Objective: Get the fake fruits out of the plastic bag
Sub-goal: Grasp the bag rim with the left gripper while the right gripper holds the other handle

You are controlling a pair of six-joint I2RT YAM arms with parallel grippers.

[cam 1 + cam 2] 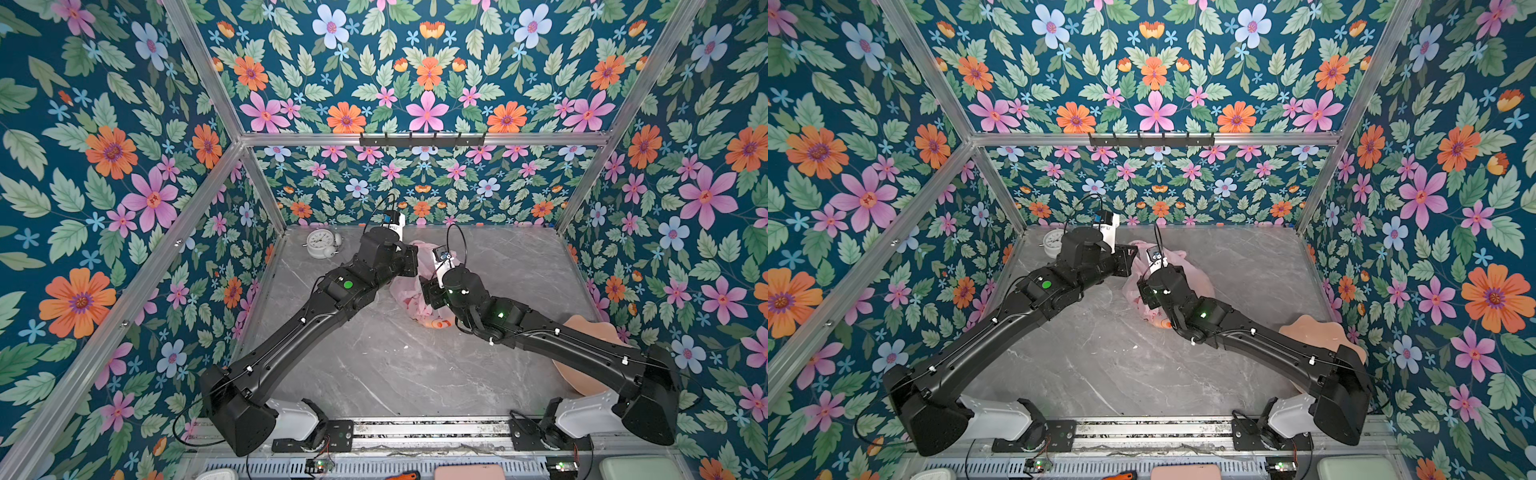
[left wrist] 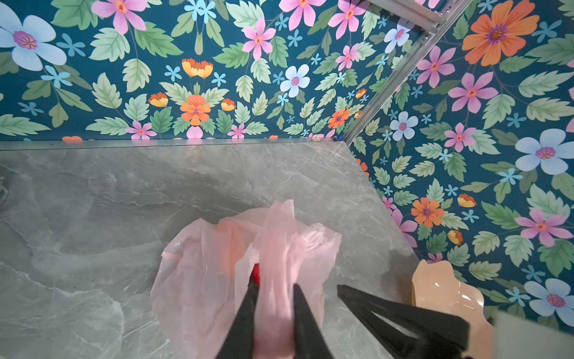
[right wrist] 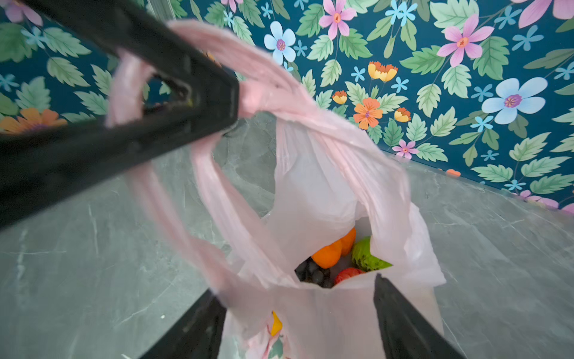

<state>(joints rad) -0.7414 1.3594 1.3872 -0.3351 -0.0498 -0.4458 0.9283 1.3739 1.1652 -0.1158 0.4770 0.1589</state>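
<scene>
Desk (image 1: 374,365): plastic bag (image 3: 323,186) sits mid-desk toward the far edge, mouth up. Left gripper (image 2: 275,284) pinches its handle film, lifted. Right gripper (image 3: 295,284) is spread, straddling the mouth. The fake fruits (image 3: 329,256) lie straight ahead inside, so the right arm is nearer.

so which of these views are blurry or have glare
right wrist view: the plastic bag handles and the left gripper smear soft, an orange is crisp; left wrist view: glare on the peach bowl; both top views: even light, little blur
</scene>
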